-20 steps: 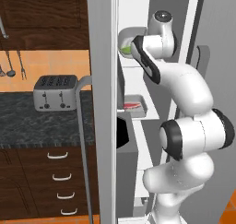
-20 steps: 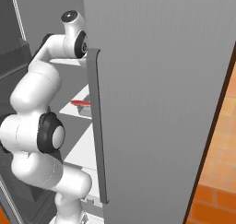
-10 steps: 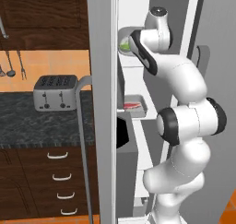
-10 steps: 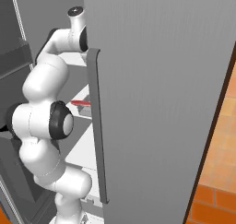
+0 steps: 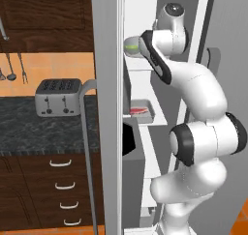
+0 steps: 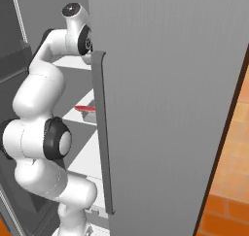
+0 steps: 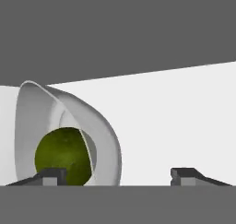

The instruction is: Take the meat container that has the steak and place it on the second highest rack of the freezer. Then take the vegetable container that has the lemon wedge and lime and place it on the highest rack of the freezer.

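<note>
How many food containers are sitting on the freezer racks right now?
2. The vegetable container sits on the highest rack, beside the arm's hand. The meat container sits on the rack below it. The freezer door blocks part of the racks, so more may be hidden.

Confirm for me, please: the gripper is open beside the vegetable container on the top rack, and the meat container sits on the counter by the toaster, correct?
Not quite. The left base view shows the meat container on a freezer rack below the vegetable container, not by the toaster. The gripper is indeed open.

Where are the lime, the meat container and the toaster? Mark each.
lime (image 7: 62, 156), hand view, its green front.
meat container (image 5: 143, 109), left base view, its grey rim.
toaster (image 5: 58, 97), left base view, its front face.
</note>
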Motion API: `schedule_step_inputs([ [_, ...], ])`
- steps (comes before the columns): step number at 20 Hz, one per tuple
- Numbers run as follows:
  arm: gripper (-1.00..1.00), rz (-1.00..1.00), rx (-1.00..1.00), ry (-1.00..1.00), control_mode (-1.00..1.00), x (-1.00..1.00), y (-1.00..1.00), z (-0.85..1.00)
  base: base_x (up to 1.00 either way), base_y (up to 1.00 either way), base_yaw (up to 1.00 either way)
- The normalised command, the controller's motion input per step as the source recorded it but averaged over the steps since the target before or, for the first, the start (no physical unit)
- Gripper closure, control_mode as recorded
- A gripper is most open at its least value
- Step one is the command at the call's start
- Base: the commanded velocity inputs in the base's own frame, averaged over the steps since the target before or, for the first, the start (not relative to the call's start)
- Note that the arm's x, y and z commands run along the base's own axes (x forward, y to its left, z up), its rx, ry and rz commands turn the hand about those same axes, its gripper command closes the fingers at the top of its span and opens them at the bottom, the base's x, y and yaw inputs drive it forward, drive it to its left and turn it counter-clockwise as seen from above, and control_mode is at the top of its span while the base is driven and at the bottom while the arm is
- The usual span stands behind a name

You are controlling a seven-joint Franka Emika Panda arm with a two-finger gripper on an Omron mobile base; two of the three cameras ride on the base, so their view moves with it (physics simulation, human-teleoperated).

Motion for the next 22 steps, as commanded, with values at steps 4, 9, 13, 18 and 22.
schedule_step_inputs([
  [4, -1.0, 0.0, 0.06, -0.2, -1.0, -1.0, 0.0, 0.14, 0.0, 0.0, 0.0],
  [9, -1.0, 0.0, 0.06, -0.1, -1.0, -1.0, 0.0, 0.04, 0.0, 0.0, 0.0],
  [13, -1.0, 0.0, 0.04, -0.02, -1.0, -1.0, 0.0, 0.0, 0.0, 0.0, 0.0],
  [18, -1.0, 0.0, 0.0, 0.0, -1.0, -0.92, -0.02, 0.07, 0.0, 0.0, 0.0],
  [22, -1.0, 0.0, 0.0, -0.01, -1.0, -0.67, -0.14, 0.38, 0.0, 0.0, 0.0],
])
